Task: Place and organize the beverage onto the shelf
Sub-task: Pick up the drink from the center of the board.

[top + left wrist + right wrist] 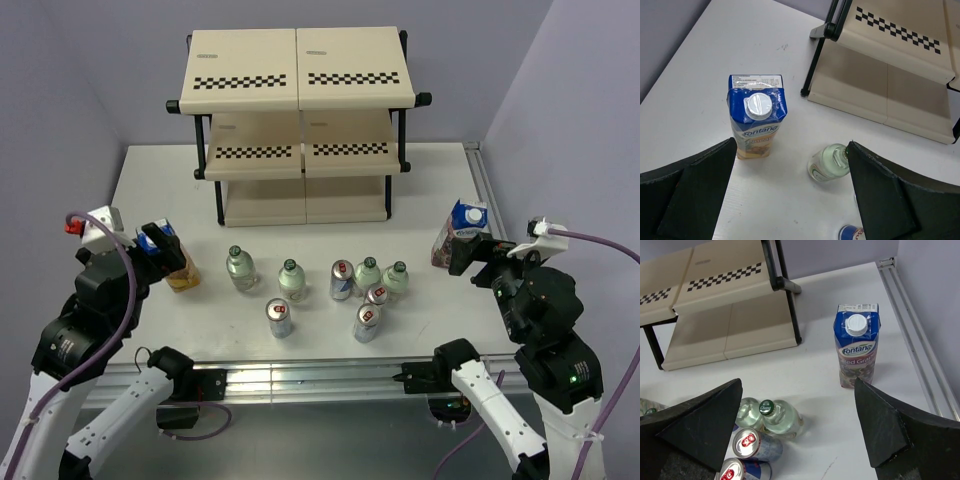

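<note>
The cream shelf (300,100) stands at the back, its tiers bare; it also shows in the left wrist view (890,65) and the right wrist view (725,315). The yellow pineapple carton (183,272) (756,122) stands at the left. The purple grape carton (462,225) (856,345) stands at the right. Several green-capped bottles (240,268) (829,162) (780,417) and slim cans (279,317) (755,445) stand between them. My left gripper (160,245) (791,145) is open and empty, above and just short of the pineapple carton. My right gripper (470,255) (798,382) is open and empty, near the grape carton.
A metal rail (485,190) (912,340) runs along the table's right edge. Purple walls close in the back and both sides. The front rail (300,375) carries both arm bases. Two bottles and three cans crowd together at centre right (375,295).
</note>
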You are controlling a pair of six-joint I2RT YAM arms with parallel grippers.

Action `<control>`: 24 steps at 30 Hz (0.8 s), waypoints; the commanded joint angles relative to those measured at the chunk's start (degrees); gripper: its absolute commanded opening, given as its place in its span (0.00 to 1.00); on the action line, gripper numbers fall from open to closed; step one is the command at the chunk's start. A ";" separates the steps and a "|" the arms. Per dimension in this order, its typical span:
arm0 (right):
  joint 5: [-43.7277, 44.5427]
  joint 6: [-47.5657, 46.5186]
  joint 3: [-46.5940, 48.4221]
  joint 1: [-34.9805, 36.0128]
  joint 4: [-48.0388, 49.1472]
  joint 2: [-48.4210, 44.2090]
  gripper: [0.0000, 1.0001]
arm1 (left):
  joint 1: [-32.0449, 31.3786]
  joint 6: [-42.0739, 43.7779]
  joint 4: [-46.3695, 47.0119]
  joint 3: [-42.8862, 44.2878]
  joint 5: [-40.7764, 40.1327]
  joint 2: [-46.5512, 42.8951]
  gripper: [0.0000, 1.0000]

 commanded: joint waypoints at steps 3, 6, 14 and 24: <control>-0.43 -0.33 -0.11 0.28 3.22 0.60 1.00 | -0.09 -1.19 2.00 1.06 -0.79 1.53 0.99; -1.65 1.15 -0.63 0.28 3.39 1.57 1.00 | -0.09 -2.60 2.44 1.15 -0.26 1.97 1.00; -16.41 4.59 -6.86 0.28 10.07 1.30 1.00 | -0.09 -4.02 3.06 3.08 8.43 6.01 0.99; -20.11 5.56 -9.25 0.28 9.55 6.58 0.95 | -1.31 -4.97 2.10 0.19 21.28 12.43 0.99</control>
